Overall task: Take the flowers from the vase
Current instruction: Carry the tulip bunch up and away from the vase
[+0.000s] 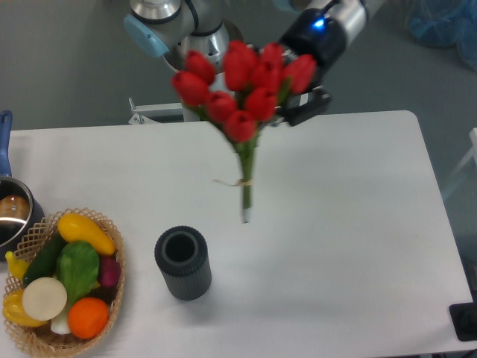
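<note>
Now the flowers point(246, 89) hang in the air, fully clear of the vase point(182, 262), with the red heads bunched near the top of the view and the green leaves and pale stems trailing straight down below them. The stem ends stop above the white bench point(350, 224), up and toward two o'clock from the vase mouth, not touching it. A thin tie wraps the stems partway down.

The hand point(298, 110) sits at the three o'clock side of the blooms, clenched on the flowers just under the heads; its dark fingers point(307, 104) show beside the rightmost tulips, and part of it is hidden behind the blossoms. A blue light glows on the wrist above it.

The vase stands upright on the bench, dark grey and ribbed, its round opening showing nothing inside.

At about nine o'clock from the vase, near the bench's left edge, a woven basket point(112, 298) holds vegetables: yellow, green, white, orange and a dark purple one. Above the basket, at the left border, a metal pot point(11, 216) with a blue handle point(4, 127) is partly cut off by the frame.
</note>
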Robot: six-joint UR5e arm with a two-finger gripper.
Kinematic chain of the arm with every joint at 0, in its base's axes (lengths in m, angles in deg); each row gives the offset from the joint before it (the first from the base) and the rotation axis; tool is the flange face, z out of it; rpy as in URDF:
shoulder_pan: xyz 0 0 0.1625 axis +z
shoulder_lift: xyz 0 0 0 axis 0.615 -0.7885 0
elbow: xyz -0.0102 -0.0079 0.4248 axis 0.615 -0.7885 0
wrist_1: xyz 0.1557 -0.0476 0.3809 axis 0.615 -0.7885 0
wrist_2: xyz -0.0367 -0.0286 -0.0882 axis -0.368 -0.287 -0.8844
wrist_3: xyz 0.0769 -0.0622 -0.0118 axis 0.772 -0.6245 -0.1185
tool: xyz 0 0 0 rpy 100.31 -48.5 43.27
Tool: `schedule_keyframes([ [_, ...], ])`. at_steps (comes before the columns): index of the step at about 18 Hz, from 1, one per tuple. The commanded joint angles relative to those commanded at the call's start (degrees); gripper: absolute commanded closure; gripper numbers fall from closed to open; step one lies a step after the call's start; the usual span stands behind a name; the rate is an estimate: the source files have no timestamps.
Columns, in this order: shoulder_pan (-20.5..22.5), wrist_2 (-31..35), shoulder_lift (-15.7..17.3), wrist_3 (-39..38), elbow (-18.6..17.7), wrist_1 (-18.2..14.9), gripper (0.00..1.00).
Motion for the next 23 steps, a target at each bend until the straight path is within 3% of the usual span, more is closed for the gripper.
schedule_keyframes([
  [8,5.0,6.8,-3.0,0.0,1.7,0.1,0.66],
  [16,6.6,6.9,-5.9,0.6,2.6,0.3,0.66],
  [23,9.4,6.8,-6.0,2.2,2.1,0.4,0.66],
])
